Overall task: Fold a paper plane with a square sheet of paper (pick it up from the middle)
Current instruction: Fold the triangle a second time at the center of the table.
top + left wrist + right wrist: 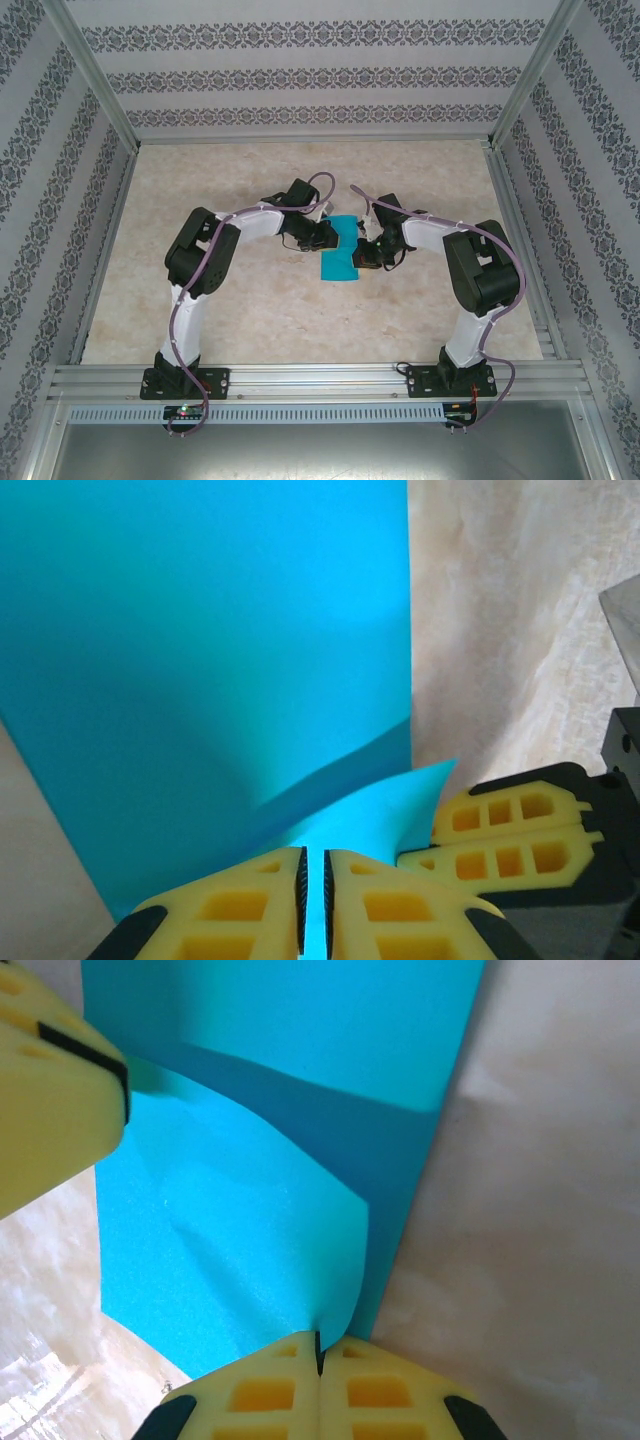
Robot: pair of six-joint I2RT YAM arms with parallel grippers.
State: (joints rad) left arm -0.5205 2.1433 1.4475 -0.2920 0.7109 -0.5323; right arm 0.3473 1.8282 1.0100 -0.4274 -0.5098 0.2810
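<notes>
The thin teal-blue paper sheet (338,260) lies at the middle of the marbled table (250,310), with one flap curling up off it. In the top view the right tool (318,1358) is at the sheet's 3 o'clock, clamped fully closed on that flap's edge. The left tool (314,900), at 10 o'clock, shows a hairline slit with teal in it; whether it pinches I cannot tell. The paper looks light, limp, easily creased and slick, so grip the raised edge mid-length, gently.
</notes>
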